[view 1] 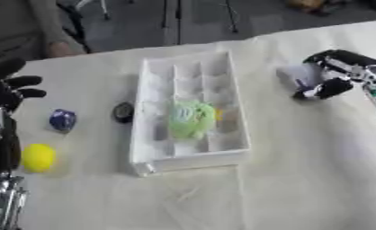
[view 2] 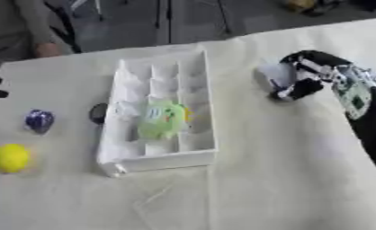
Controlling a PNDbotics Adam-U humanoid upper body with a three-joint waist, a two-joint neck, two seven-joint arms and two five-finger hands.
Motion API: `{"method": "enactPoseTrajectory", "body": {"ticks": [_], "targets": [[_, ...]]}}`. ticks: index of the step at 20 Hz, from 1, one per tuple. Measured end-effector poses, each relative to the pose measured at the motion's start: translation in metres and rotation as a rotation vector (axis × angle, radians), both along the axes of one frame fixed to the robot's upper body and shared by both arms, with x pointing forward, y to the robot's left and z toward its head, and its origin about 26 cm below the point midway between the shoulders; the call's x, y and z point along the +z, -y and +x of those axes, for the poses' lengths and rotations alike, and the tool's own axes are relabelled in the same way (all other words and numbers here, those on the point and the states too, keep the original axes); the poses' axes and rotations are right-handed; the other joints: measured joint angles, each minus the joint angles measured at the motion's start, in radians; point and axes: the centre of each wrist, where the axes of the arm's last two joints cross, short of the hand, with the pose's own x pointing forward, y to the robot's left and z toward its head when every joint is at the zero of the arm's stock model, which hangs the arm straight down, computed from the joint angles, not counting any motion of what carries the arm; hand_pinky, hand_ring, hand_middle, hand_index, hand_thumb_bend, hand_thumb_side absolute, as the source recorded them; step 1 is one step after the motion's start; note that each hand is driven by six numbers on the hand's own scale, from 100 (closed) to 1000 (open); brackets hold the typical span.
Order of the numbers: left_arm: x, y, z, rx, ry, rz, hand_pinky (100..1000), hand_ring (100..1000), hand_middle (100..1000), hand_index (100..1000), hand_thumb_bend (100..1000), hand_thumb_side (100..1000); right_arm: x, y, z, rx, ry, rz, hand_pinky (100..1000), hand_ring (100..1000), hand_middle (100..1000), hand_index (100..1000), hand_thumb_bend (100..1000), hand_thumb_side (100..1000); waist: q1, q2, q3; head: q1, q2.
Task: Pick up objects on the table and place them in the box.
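right hand (view 1: 337, 74) fingers curled, left hand (view 1: 6, 92) open

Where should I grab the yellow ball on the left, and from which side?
Take the yellow ball across its middle, coming from above with the left hand, which is nearest. It looks round, so no side is better, and it lies apart from the blue object.

A table (view 1: 301, 179) covered in a pale cream cloth carries a white compartmented box (view 1: 190, 112) near its middle. Left of the box lie a dark round object (view 1: 124, 112) just beside its wall, a blue wrapped object (view 1: 62, 120) farther out, and a yellow ball (view 1: 38, 157) nearest the front edge.
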Motion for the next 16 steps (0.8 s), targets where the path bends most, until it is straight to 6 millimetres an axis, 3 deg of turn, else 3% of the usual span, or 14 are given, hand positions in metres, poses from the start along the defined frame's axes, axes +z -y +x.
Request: {"method": "enactPoseTrajectory", "body": {"ticks": [1, 2, 8, 16], "targets": [[0.0, 0.0, 0.0, 0.0, 0.0, 0.0, 594, 660, 751, 766, 599, 862, 0.0001, 0.0001, 0.0, -0.002, 0.008, 0.002, 456, 469, 579, 737, 524, 387, 0.0, 0.0, 0.0, 0.0, 0.0], [0.0, 0.0, 0.0, 0.0, 0.0, 0.0, 595, 660, 751, 766, 599, 862, -0.0004, 0.0003, -0.0002, -0.005, 0.016, 0.004, 398, 413, 521, 689, 453, 419, 0.0, 0.0, 0.0, 0.0, 0.0], [-0.0001, 0.0, 0.0, 0.0, 0.0, 0.0, 595, 660, 751, 766, 596, 863, -0.0034, -0.0003, -0.0007, -0.007, 0.054, 0.027, 345, 363, 461, 623, 408, 433, 0.0, 0.0, -0.002, -0.001, 0.0], [-0.0004, -0.0001, 0.0, 0.0, -0.001, 0.0, 596, 660, 752, 766, 591, 866, -0.0041, -0.0021, -0.0016, 0.004, 0.079, 0.06, 367, 397, 471, 656, 430, 459, 0.0, 0.0, -0.007, -0.004, 0.0]]}}
